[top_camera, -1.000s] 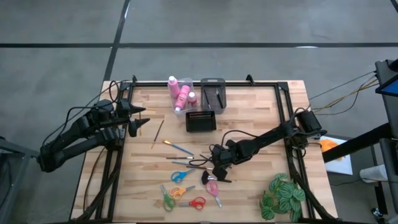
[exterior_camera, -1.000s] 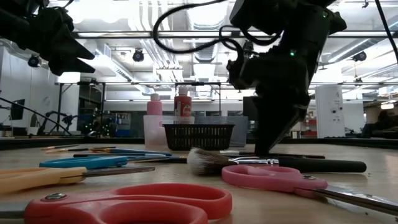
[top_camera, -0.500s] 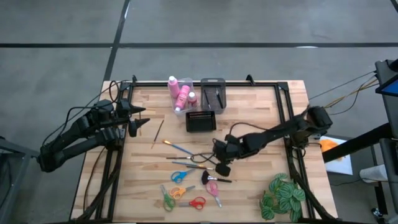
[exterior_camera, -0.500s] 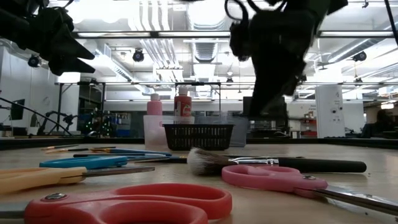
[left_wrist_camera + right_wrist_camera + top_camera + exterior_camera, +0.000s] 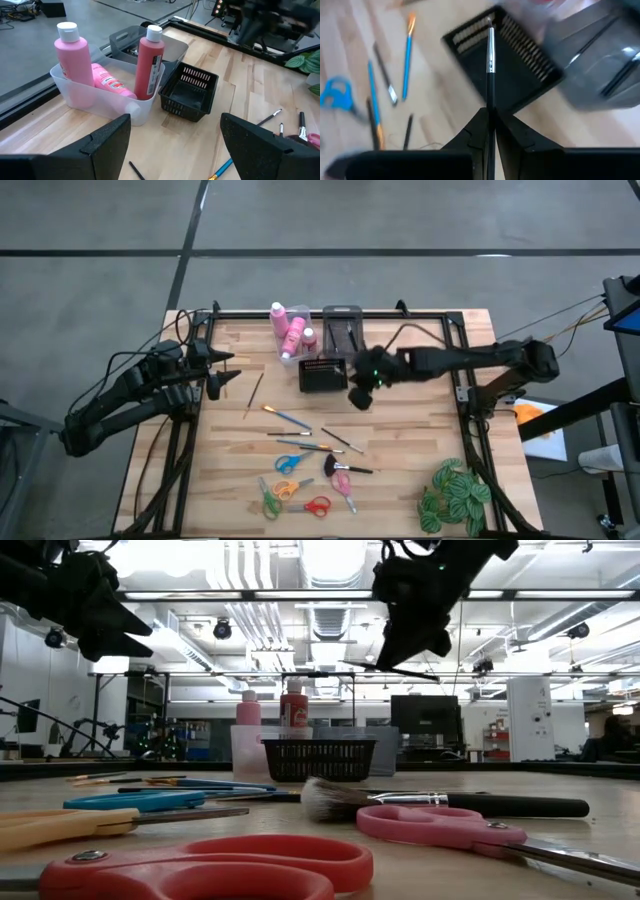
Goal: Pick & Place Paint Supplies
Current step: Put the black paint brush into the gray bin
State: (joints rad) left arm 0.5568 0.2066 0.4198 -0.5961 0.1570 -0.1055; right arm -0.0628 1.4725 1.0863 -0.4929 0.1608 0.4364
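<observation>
My right gripper (image 5: 360,394) hangs above the table beside the black mesh basket (image 5: 323,373), shut on a thin black paintbrush (image 5: 490,60). In the low view the paintbrush (image 5: 385,669) shows as a thin, nearly level line under my right gripper (image 5: 408,625). Three pink bottles (image 5: 290,330) stand or lie in a clear bin at the far edge. More paintbrushes (image 5: 300,430) and several scissors (image 5: 290,485) lie flat on the near middle of the table. My left gripper (image 5: 222,371) waits open at the left edge, above the table. My right gripper pinches the paintbrush's black handle (image 5: 490,97) between its two fingers (image 5: 470,135). The brush runs along the fingers and sticks out ahead of them, bristle tip (image 5: 490,21) foremost. It is lifted clear of the table, over the basket's right side.
A grey bin (image 5: 342,330) holding dark brushes stands behind the basket, next to the clear bin (image 5: 100,100). A green leafy plant (image 5: 455,495) sits at the near right corner. A black frame rail (image 5: 330,314) runs along the table's far edge and sides.
My right gripper has risen from the brushes on the near middle of the table and swung toward the far edge, up to the black basket. It has stayed shut, and the thin black paintbrush has come up with it, clear of the table.
</observation>
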